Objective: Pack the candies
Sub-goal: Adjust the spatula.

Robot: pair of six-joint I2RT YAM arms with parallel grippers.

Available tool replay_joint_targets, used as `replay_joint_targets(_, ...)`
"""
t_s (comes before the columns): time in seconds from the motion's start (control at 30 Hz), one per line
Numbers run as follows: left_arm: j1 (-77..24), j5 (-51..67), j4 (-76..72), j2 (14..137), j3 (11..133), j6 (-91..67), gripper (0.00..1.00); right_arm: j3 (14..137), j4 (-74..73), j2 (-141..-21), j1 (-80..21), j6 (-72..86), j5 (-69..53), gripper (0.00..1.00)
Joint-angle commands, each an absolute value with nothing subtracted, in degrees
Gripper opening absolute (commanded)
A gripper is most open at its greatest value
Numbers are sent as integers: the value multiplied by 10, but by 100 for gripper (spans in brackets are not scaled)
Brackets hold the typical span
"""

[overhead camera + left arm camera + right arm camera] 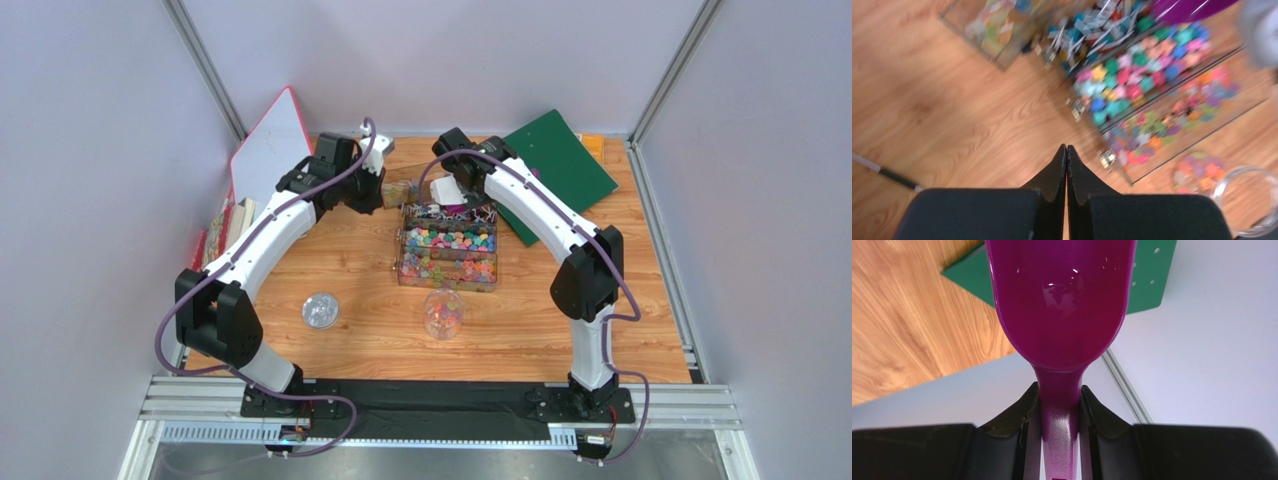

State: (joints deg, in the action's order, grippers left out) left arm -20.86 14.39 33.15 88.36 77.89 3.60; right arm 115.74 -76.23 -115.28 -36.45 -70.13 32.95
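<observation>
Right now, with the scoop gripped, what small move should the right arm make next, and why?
Probably dip the shiny purple plastic scoop down into the small mixed-colour candies in the clear compartment box: the right gripper has its jaws on the handle, and the bowl looks empty.

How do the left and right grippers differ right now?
The left gripper is shut and empty; the right gripper clamps the scoop by its handle. The left gripper looks down over the candies; the right gripper faces the wall and green board. Both have black fingers.

Bare table (350, 260) L of box (447, 286); jar (456, 302) blocks its near side.
</observation>
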Motion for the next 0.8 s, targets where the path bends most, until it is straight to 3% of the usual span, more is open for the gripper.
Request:
replay_joint_targets(0.0,-205,297,323,921,855,-32,0,1176,-956,-1139,-374,-669,256,0)
replay_joint_targets(0.47,-216,362,296,1007,901,-80,0,1288,-955,-1164,-380,-633,147,0)
replay_joint_targets(0.77,-228,373,295,1034,924,-92,0,1262,-956,-1167,-388,-614,160,0)
